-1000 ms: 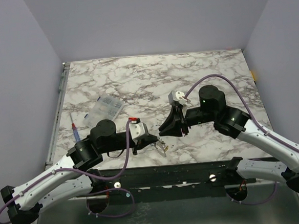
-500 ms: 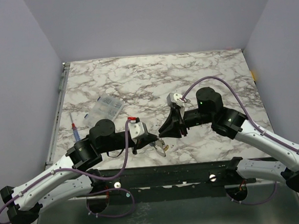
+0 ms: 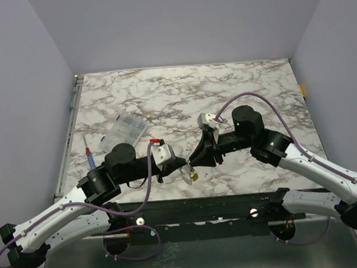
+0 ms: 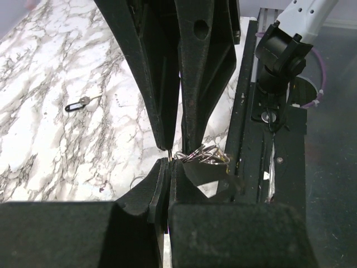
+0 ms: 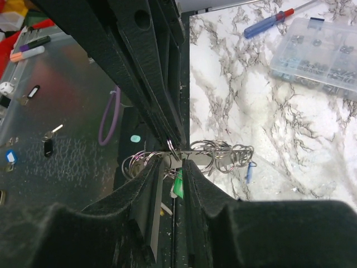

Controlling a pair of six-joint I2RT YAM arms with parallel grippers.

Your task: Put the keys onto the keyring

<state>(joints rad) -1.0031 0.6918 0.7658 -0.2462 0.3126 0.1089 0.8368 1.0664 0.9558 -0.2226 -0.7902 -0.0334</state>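
Apparently L gripper (image 4: 169, 163) pinches keyring (image 4: 203, 156); R gripper (image 5: 174, 162), nothing

Robot lab, marble-print table (image 3: 163, 92), plain lilac walls (image 3: 177, 23)

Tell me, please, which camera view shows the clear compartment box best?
The right wrist view: the clear compartment box sits close, its compartments discernible. Top external shows it small; left wrist omits it.
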